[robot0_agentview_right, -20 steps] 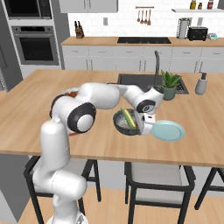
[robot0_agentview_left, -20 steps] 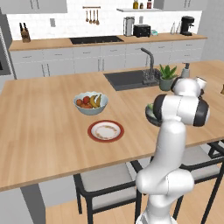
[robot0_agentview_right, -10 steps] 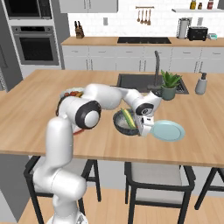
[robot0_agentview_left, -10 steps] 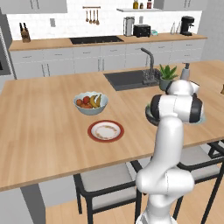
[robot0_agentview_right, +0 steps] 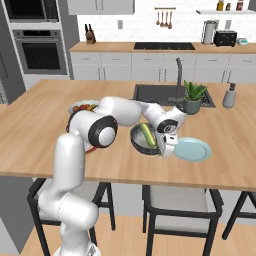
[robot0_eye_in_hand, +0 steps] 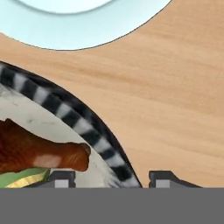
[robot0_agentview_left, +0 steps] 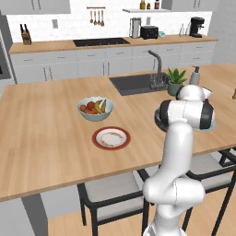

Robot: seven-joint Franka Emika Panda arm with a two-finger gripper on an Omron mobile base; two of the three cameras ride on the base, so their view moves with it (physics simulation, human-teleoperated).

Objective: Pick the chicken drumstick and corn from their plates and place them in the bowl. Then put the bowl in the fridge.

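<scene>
Closest in the hand view, the claw [robot0_eye_in_hand: 109, 177] sits low over the rim of the dark ribbed bowl [robot0_eye_in_hand: 65, 111], one fingertip [robot0_eye_in_hand: 61, 178] inside the rim and the other outside it on the desk [robot0_eye_in_hand: 175, 100]. The jaws stand partly apart with the rim between them; whether they already press on it cannot be told from these pictures.

Inside the bowl the chicken drumstick [robot0_eye_in_hand: 39, 151] lies with its thin end pointing toward the rim, and the yellow-green corn [robot0_eye_in_hand: 24, 178] lies just beside it. In the right base view the corn [robot0_agentview_right: 147, 135] shows lengthwise in the bowl [robot0_agentview_right: 140, 146].

Just beyond the bowl lies the light blue plate [robot0_eye_in_hand: 78, 22], bare; in the right base view this plate [robot0_agentview_right: 192, 150] sits to the bowl's right, close to it. The red-rimmed plate [robot0_agentview_left: 111, 138] is well to the bowl's left in the left base view, also bare, with the fruit bowl [robot0_agentview_left: 95, 109] just behind it. Farther back from the bowl are the sink [robot0_agentview_right: 165, 94] and the potted plant [robot0_agentview_right: 192, 97].

So both foods look placed, the first half done. What is left, as I judge it, is gripping the bowl by its rim, lifting it and carrying it to the fridge.
</scene>
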